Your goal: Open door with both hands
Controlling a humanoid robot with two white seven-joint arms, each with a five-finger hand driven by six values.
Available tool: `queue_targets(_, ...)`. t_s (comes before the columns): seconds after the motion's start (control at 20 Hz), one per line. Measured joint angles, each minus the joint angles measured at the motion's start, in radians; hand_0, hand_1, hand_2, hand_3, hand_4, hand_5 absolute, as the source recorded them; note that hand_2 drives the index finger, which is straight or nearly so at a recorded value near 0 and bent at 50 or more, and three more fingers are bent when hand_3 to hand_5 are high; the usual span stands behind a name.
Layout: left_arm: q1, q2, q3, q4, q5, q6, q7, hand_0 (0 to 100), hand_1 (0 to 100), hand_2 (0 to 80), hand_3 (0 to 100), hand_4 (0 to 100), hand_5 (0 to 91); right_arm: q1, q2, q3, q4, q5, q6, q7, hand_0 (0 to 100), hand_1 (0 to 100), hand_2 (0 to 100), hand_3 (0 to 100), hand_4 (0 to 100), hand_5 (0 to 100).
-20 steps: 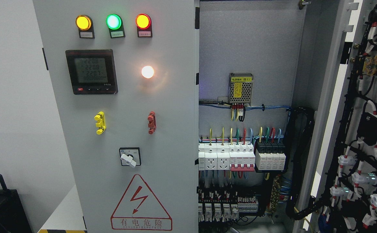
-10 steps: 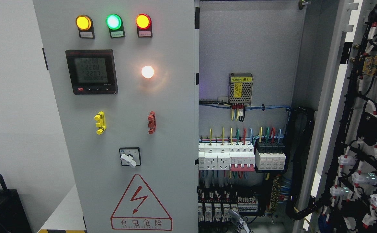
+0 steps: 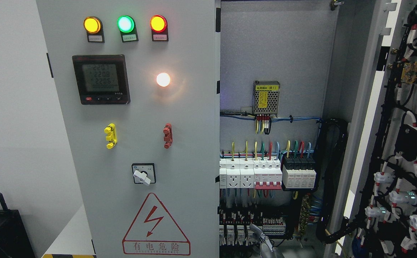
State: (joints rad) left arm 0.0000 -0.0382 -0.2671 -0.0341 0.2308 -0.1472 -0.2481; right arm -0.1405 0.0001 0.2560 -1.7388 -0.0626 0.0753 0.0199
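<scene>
grey cabinet, two doors. left door shut, filling the left-centre of the frame. right door swung wide open at the far right edge, its inner face turned toward the camera and thick with black wiring, white connectors and small lit modules.

on the left door, top row: amber lamp, green lamp, red lamp, all glowing. below them a black digital meter with a lit screen, digits too small to read with confidence. white lamp glowing just right of the meter. mid-door: yellow handle and red handle, side by side but apart. lower: rotary selector switch, white knob tilted. bottom: red-bordered warning triangle with lightning bolt.

cabinet interior exposed in centre-right. small perforated power supply with yellow label on the back plate; coloured wires run down to a row of white breakers, more terminal rows beneath.

a robot hand shows at the bottom edge, right of middle, in front of the lower terminal rows; only a metallic finger tip and a grey part are in view. which arm it belongs to is unclear. cannot tell how far its fingers are open; it touches neither door.

lower left corner: white ledge and a dark object.
</scene>
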Motion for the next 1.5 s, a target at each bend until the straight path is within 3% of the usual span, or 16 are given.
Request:
queue_targets(0.8, 0.0, 0.0, 0.038, -0.004, -0.006, -0.002, 0.0, 0, 0, 0.0, 0, 4, 0.0, -0.132, 0.0, 0.037, 0.129, -0.032, 0.005, -0.002, 0, 0, 0, 0, 0, 0)
queue_targets(1.5, 0.0, 0.0, 0.06, 0.015, -0.018, -0.001, 0.0, 0, 0, 0.0, 0, 4, 0.0, -0.199, 0.0, 0.048, 0.21, -0.042, 0.006, 0.001, 0, 0, 0, 0, 0, 0)
